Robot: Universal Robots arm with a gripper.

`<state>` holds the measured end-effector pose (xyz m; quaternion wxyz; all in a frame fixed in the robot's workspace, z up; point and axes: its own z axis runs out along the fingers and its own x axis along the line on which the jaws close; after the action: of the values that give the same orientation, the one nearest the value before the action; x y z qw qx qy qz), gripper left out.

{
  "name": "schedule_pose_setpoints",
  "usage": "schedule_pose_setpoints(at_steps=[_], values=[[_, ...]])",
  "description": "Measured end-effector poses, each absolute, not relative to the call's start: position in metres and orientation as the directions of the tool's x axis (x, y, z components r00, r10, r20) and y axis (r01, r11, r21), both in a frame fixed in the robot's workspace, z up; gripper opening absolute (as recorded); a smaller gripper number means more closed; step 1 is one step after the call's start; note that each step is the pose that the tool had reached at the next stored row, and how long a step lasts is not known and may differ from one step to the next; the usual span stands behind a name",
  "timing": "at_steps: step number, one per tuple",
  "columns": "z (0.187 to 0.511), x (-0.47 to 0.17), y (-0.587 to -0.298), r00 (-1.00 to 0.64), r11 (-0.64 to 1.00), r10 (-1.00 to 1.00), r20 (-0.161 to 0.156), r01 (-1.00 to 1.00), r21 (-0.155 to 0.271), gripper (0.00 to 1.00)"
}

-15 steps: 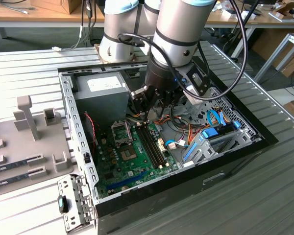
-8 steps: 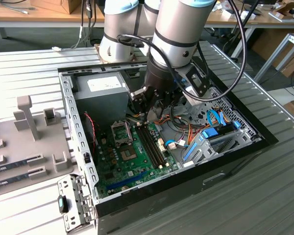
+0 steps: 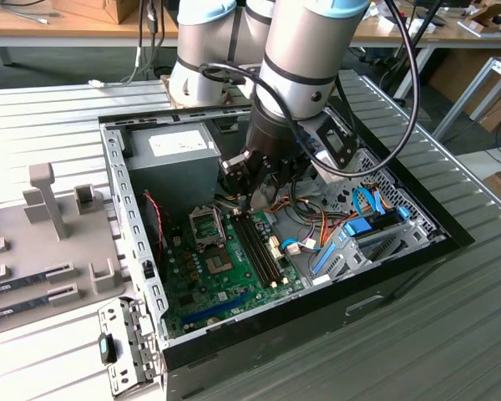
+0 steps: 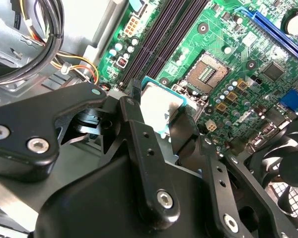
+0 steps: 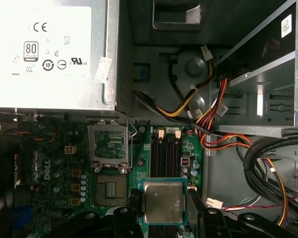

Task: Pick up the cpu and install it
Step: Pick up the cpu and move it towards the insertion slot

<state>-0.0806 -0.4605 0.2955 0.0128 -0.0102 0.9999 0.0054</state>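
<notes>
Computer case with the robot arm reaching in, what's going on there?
The robot's gripper has the cpu clamped between its jaws, above the motherboard inside the open computer case. The socket beside it sits open and empty with its bracket lifted, so the chip is not yet installed.
</notes>
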Motion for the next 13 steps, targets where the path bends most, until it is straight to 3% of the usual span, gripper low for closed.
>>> schedule_pose_setpoints(at_steps=[13], values=[[0.2917, -0.0807, -0.4629, -0.999, 1.000, -0.020, -0.026, -0.020, 0.011, 0.47]])
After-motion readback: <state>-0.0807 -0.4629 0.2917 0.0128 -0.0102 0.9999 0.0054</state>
